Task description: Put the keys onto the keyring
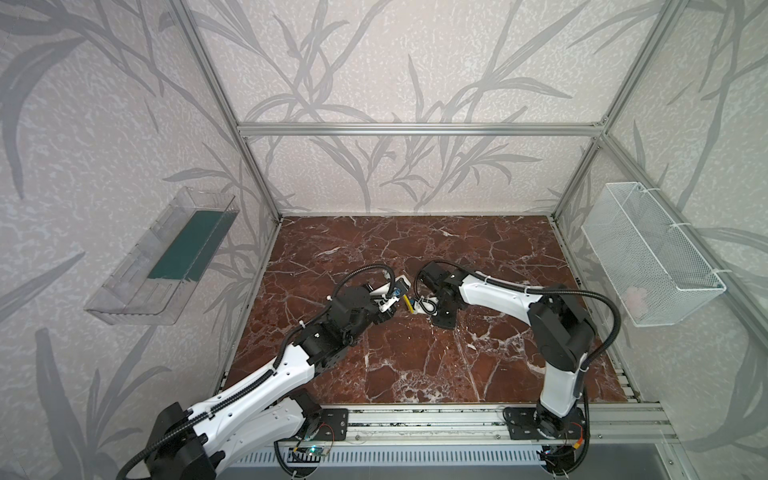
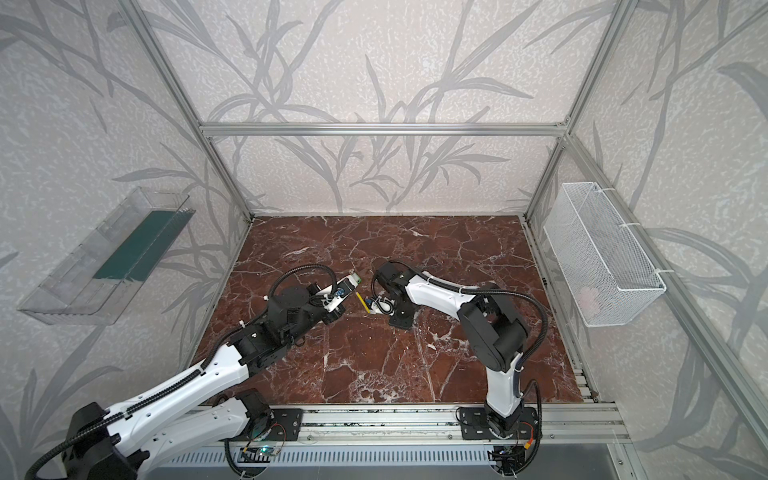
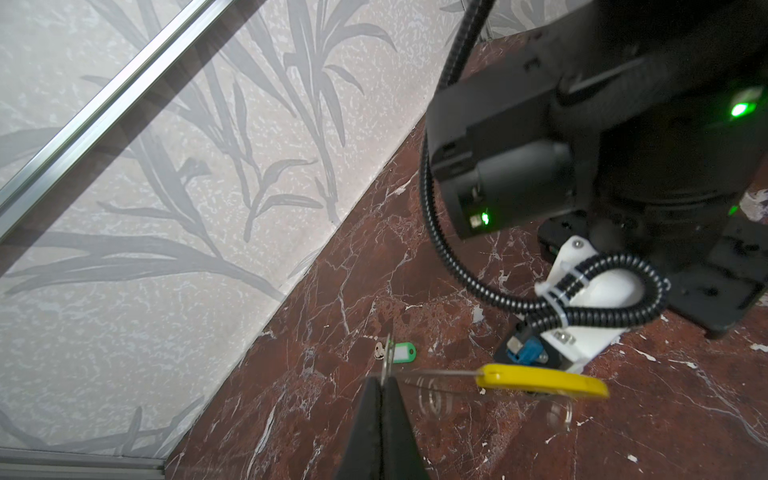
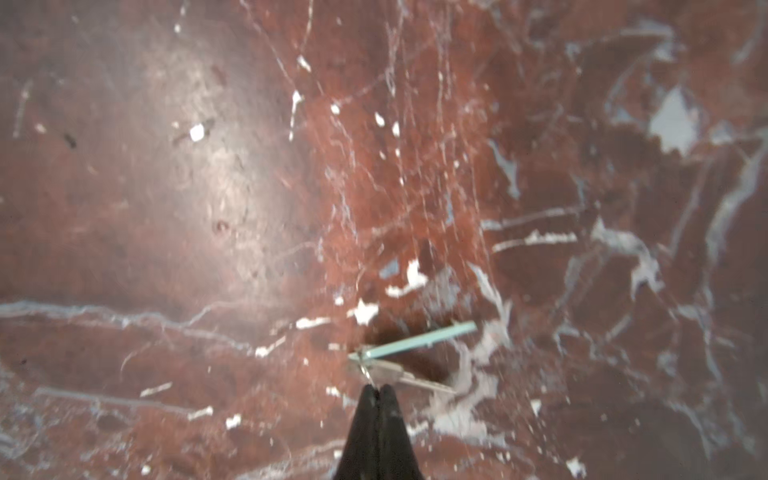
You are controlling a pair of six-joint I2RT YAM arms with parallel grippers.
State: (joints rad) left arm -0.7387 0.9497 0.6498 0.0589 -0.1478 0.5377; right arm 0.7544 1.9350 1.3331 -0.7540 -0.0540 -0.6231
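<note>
The left tool (image 3: 382, 377) sits closest to its wrist camera, its black fingers (image 3: 368, 419) pressed fully together on the bare grey wire of the keyring (image 3: 540, 380). The ring stands out sideways from the tips. Its yellow-sleeved arc lies on the far side from the grip, toward the right arm's wrist (image 3: 590, 291). Just beyond the left tool's tips, past the wire, a mint-headed key (image 3: 402, 352) lies flat on the bench (image 3: 478, 436), untouched. The right tool (image 4: 378, 388) is likewise fully closed, pinching the metal end of the second key (image 4: 415, 341). That key's mint head is seen edge-on, slanting away from the tips; whether it touches the bench below I cannot tell. In both top views the two tools are close together near the middle of the bench, with the yellow arc between them
</note>
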